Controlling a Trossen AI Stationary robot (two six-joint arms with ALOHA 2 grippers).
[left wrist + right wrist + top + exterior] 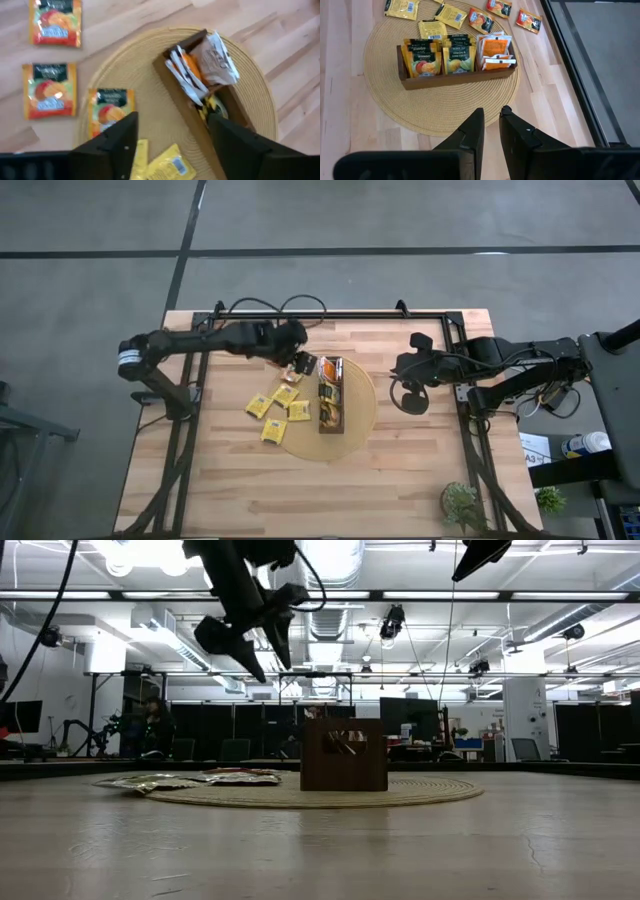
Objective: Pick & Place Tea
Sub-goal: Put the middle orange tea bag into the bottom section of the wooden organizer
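While aloft — left gripper [297,366] beside tray [331,394] rim

Seven loose tea sachets [451,15] are lying outside one dark-brown tray [455,80], four yellow and three orange; one round woven mat [420,115] is lying beneath it.

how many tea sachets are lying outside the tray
7, all on the tray's left-arm side: four yellow sachets on or by the mat, three orange sachets trailing onto the wood. Others may be hidden.
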